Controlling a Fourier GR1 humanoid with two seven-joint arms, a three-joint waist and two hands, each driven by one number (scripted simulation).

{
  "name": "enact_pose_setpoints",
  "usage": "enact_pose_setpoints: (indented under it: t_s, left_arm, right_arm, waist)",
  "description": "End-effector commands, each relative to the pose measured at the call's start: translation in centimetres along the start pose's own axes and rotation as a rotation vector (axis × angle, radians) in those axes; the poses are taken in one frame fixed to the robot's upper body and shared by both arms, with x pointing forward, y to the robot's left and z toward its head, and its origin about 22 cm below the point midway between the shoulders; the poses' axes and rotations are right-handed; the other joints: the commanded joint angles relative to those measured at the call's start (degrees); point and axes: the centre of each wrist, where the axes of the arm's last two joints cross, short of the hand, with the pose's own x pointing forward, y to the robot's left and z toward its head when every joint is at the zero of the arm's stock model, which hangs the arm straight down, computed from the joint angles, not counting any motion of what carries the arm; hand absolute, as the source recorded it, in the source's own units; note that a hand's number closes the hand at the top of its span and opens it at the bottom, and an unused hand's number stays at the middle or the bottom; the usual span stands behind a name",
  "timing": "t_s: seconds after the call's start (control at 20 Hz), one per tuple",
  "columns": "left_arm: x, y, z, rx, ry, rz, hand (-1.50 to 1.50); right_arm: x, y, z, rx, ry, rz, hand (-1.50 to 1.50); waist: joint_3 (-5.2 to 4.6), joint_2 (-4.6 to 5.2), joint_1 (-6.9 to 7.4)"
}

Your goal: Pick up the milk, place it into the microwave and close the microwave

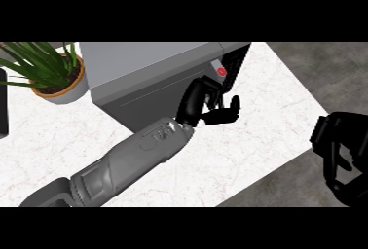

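**Door looks shut, milk nowhere in sight**

One white bench (237, 160), one grey microwave (144, 63) on it, its front looking closed. No milk visible, so my guess is it's inside. Left hand (205, 104) sits against the front by the red button (221, 71), fingers apart and empty, probably pushing the door. Right hand (338, 151) rests open at the right edge. One potted plant (43, 63).

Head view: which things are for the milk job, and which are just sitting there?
For the job: microwave, left hand at its front, right hand. No milk shows.
Just there: potted plant, white counter.
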Motion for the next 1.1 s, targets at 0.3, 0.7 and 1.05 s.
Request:
enact_pose_setpoints:
  t_s: [0.3,0.7,1.05]
  left_arm:
    - [1.0,-1.6,-1.2,0.086,0.085,0.029,1.50]
    - [1.7,0.5,-1.5,0.161,0.286,0.537,1.50]
    - [-1.0,0.9,-0.4,0.107,0.328,0.623,1.50]
  right_arm:
    - [-0.2,2.1,0.0,0.168,0.088,-0.083,1.50]
    - [-1.6,5.7,0.2,0.151,0.076,-0.198,1.50]
    - [-1.6,8.1,0.4,0.112,0.060,-0.224,1.50]
  waist:
    - [-0.11,1.10,0.91]
    - [-0.94,1.15,4.15]
    - [-0.87,0.95,6.04]
